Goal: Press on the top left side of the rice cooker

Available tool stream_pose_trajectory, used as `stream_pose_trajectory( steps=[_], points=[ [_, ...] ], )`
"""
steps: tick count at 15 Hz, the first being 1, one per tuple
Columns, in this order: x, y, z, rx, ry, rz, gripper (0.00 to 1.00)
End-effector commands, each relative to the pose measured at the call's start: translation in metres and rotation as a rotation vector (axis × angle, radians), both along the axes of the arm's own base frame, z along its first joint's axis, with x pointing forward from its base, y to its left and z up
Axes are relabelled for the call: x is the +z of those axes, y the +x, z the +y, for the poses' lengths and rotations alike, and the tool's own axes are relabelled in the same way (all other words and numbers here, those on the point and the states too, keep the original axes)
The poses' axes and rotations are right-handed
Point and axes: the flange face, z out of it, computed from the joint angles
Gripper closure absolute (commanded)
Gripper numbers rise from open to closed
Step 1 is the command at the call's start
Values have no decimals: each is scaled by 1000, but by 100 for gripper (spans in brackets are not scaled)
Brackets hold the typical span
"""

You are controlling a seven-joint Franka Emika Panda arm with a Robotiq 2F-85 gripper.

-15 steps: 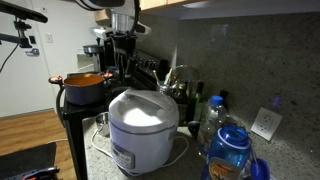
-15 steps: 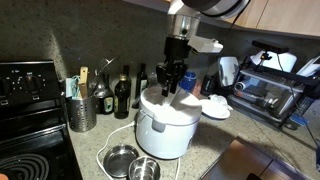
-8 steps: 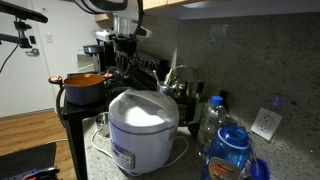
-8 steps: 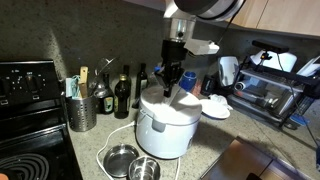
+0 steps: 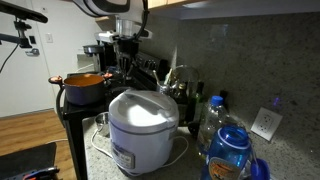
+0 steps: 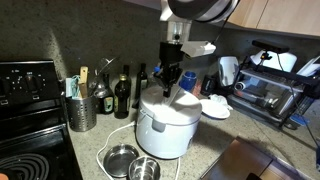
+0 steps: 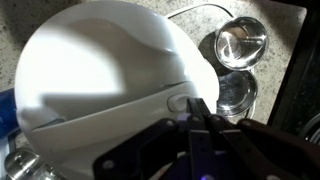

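The rice cooker (image 5: 143,128) is a large white rounded appliance with a glossy domed lid; it stands on the counter in both exterior views (image 6: 166,125) and fills the wrist view (image 7: 100,75). My gripper (image 6: 168,88) hangs just above the lid's rear edge, fingers pointing down, and also shows in an exterior view (image 5: 124,73). In the wrist view the two dark fingers (image 7: 200,108) are pressed together, shut on nothing, right over the lid near a small oval button (image 7: 178,102).
A dark pot (image 5: 87,84) sits on the stove beside the cooker. Bottles (image 6: 120,95) and a utensil jar (image 6: 82,108) stand behind it, metal bowls (image 6: 132,163) in front, a dish rack (image 6: 280,92) further along. Blue water bottles (image 5: 228,150) stand near the wall.
The gripper has moved down slightly toward the rice cooker's lid; the cooker has not moved.
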Motion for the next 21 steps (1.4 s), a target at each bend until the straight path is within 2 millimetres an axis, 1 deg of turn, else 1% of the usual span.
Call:
stream_pose_trajectory(
  steps=[1,10,21],
  points=[
    [4,7,-1,-15,-33,15,100],
    [-7,11,-7,-22,-36,30,100],
    [-14,11,-8,-23,-31,43,100]
  ],
)
